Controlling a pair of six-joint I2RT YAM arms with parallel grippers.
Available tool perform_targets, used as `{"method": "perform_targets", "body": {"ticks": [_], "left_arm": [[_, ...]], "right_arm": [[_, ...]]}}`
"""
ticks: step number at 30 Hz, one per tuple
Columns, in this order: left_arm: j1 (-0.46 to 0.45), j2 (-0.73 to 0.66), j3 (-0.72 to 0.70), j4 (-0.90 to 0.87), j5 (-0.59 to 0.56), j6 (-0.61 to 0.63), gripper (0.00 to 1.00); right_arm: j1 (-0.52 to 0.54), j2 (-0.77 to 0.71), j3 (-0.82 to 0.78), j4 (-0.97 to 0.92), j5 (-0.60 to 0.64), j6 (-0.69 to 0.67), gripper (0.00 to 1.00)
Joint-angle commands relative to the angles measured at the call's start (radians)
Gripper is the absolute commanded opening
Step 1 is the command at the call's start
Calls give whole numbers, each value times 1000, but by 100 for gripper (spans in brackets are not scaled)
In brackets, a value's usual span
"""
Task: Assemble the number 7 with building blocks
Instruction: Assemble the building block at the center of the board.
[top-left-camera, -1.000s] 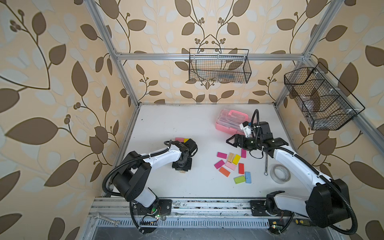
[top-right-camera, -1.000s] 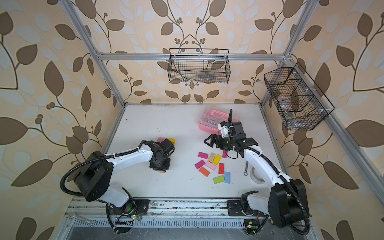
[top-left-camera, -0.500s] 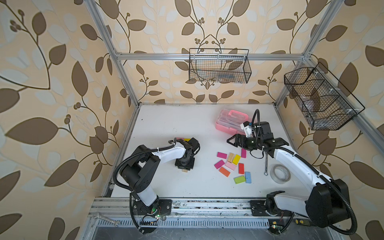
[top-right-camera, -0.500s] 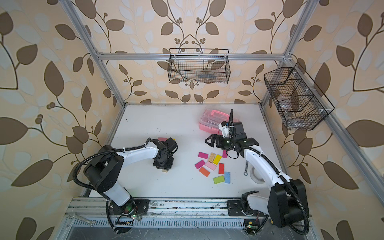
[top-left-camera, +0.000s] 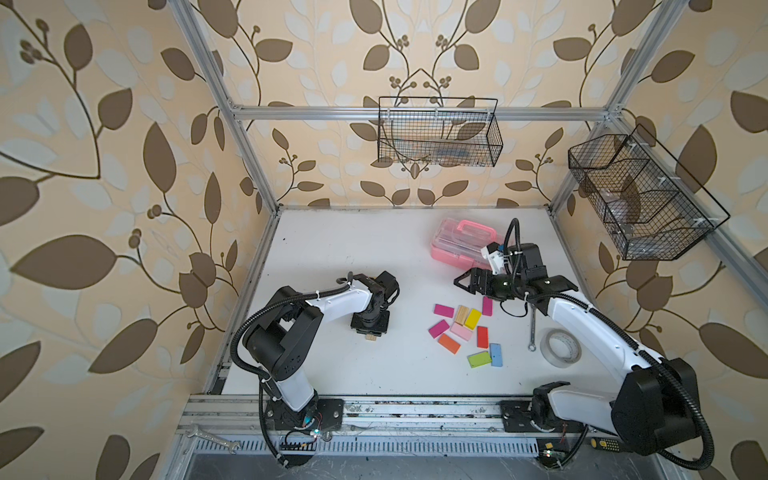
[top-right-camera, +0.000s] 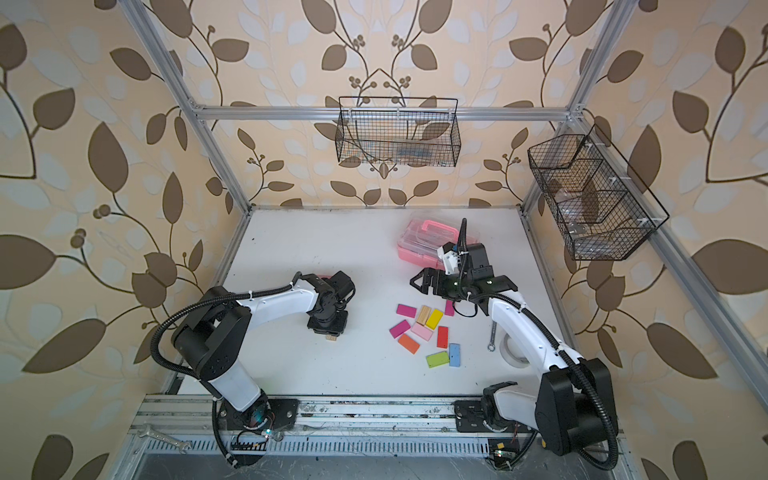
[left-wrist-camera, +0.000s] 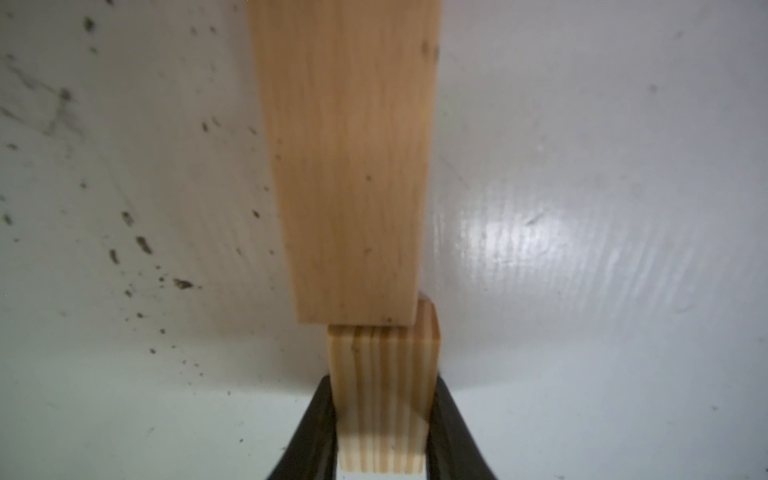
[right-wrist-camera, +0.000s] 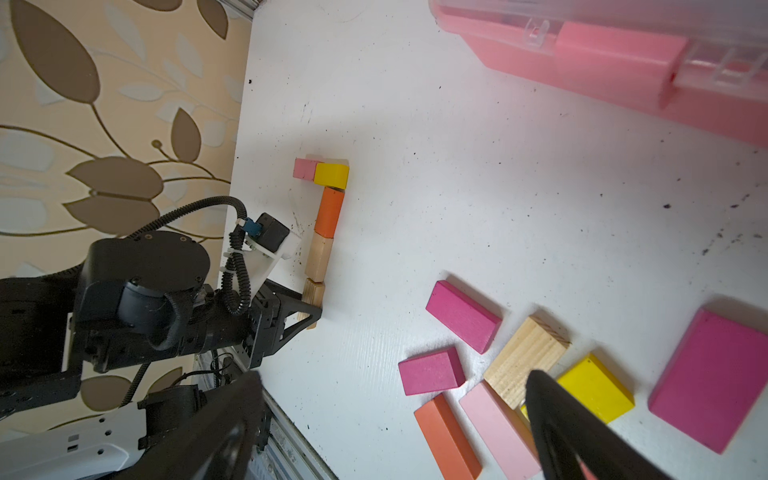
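Overhead, in both top views, the left gripper (top-left-camera: 371, 331) points down at the white table (top-left-camera: 340, 249), left of centre. It is clamped on a striped wood block (top-left-camera: 371, 338), whose near end shows beneath it.

Left wrist view: the two black fingers (left-wrist-camera: 318, 419) press the block's long sides. Its far end touches a plain wood block (left-wrist-camera: 349, 166) and sits slightly out of line with it.

Right wrist view: the number 7 (right-wrist-camera: 320, 253) lies flat on the table. A pink block (right-wrist-camera: 303, 168) and a yellow block (right-wrist-camera: 331, 174) form the top bar. From the yellow one, an orange block (right-wrist-camera: 329, 212), the plain wood block and the gripped block run end to end toward the near edge. The left arm hides most of this figure from above.

The right gripper (top-left-camera: 468, 283) hangs with jaws spread wide and nothing between them. It is over the far edge of the loose building blocks (top-left-camera: 461, 331), ten pieces scattered right of centre. A pink case (top-left-camera: 457, 245) sits beyond it. A tape roll (top-left-camera: 561, 348) and a wrench (top-left-camera: 532, 332) lie right of the blocks.
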Motion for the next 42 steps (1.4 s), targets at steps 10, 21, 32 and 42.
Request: {"method": "perform_targets", "body": {"ticks": [10, 21, 32, 42], "left_arm": [[21, 35, -29, 1, -2, -2, 21], [37, 33, -45, 4, -7, 10, 21], [44, 51, -39, 9, -7, 9, 31], [44, 35, -37, 6, 8, 9, 64]], "right_arm": [[-4, 8, -29, 10, 15, -15, 99], [-5, 10, -36, 20, 12, -12, 99], [-5, 9, -43, 23, 14, -12, 99], [-5, 8, -48, 27, 14, -8, 99]]}}
